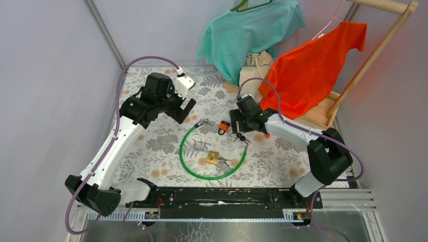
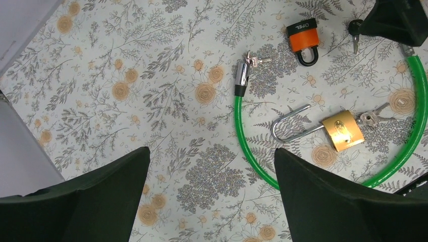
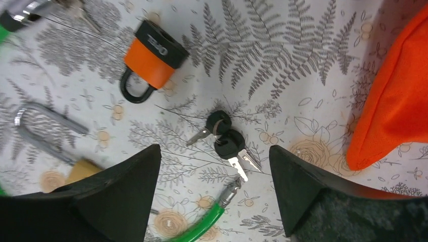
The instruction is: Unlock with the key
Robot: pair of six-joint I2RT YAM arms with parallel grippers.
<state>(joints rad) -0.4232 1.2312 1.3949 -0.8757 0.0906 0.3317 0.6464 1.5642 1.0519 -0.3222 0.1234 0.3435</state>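
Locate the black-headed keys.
The black-headed keys lie on the floral cloth, mid-frame in the right wrist view, beneath the open right tool, near the orange padlock.

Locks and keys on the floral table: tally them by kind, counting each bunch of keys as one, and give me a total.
Padlocks: 2 (orange padlock, brass padlock)
Cable locks: 1 (green cable lock)
Key bunches: 3 (cable-end keys, brass-padlock keys, black-headed keys lying loose)
Total: 6
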